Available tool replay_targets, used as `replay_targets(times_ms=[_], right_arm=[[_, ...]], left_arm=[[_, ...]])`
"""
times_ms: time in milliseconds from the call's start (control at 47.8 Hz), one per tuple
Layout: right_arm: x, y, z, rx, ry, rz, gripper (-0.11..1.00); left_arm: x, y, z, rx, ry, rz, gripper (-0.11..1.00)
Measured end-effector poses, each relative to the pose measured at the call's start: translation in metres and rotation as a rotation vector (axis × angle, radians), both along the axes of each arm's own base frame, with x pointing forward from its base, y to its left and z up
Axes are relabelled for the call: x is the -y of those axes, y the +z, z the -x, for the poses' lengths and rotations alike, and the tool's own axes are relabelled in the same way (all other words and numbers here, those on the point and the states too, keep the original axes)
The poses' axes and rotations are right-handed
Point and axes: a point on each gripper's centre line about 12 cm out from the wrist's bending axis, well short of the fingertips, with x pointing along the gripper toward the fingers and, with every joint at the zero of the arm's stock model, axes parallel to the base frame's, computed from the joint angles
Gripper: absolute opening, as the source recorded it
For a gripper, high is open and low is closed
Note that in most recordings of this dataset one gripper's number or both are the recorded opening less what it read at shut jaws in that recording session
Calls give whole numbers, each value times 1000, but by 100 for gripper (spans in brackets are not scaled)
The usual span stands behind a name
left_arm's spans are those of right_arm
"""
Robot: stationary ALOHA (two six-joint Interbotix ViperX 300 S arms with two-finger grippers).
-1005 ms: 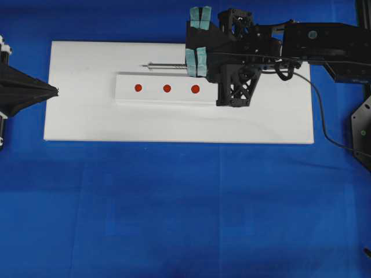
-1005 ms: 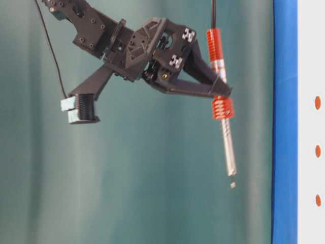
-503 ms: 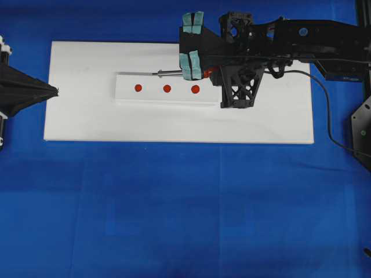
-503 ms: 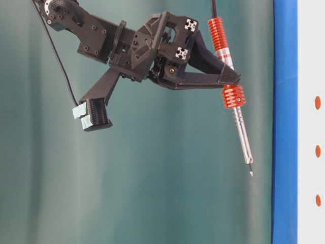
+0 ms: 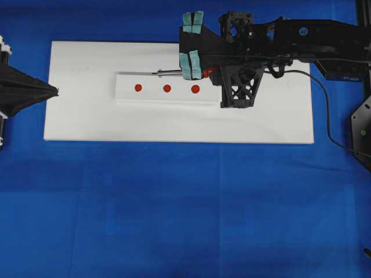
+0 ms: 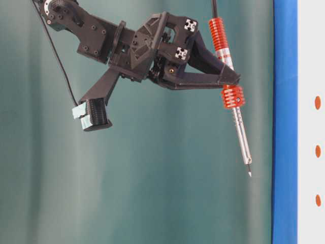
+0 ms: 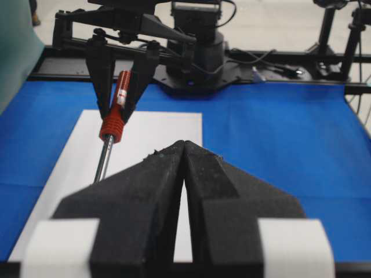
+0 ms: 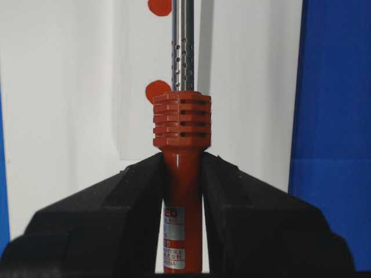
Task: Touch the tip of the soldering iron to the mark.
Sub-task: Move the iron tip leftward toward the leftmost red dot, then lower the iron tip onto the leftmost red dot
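Three red dots are seen in a row on a white raised strip point(image 5: 162, 88) at the upper centre of the overhead view, the mark point(image 5: 167, 88) being the middle one. At the far left edge of that view the left gripper point(image 5: 55, 91) is parked over the white board point(image 5: 174, 124), its jaws pressed together on nothing, as the left wrist view confirms.

Right of the mark, the soldering iron point(image 6: 231, 96) is carried by the right gripper point(image 8: 182, 174), whose jaws are clamped on the red-orange handle just behind the ribbed collar. The shaft is pointed toward the left of the overhead frame, along the strip's upper edge. In the table-level view the tip point(image 6: 249, 174) is shown clear of the board, not touching; how nearly it is lined up with the mark cannot be told.

The iron is judged light and rigid, so little flex is expected in the shaft, though the thin tip is probably easily bent or skidded on the smooth strip. The ribbed handle is judged the proper place for a hold. The black cord point(image 5: 324, 124), trailed toward the right edge, may be expected to tug slightly.
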Motion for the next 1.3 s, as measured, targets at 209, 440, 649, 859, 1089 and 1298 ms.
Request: replay_targets(times_ms=[209, 440, 649, 859, 1089, 1298], right_arm=[[0, -3, -2, 2, -2, -1, 6], [2, -19, -11, -33, -8, -11, 6], [5, -33, -28, -55, -6, -13, 6], [7, -55, -41, -96, -1, -20, 6], [8, -72, -44, -129, -2, -26, 6], [7, -75, -45, -129, 1, -27, 6]], left_arm=[[0, 0, 0, 0, 2, 0, 0], [0, 0, 0, 0, 2, 0, 0], [0, 0, 0, 0, 0, -2, 0], [0, 0, 0, 0, 0, 0, 0], [0, -1, 0, -2, 0, 0, 0], [0, 0, 0, 0, 0, 0, 0]])
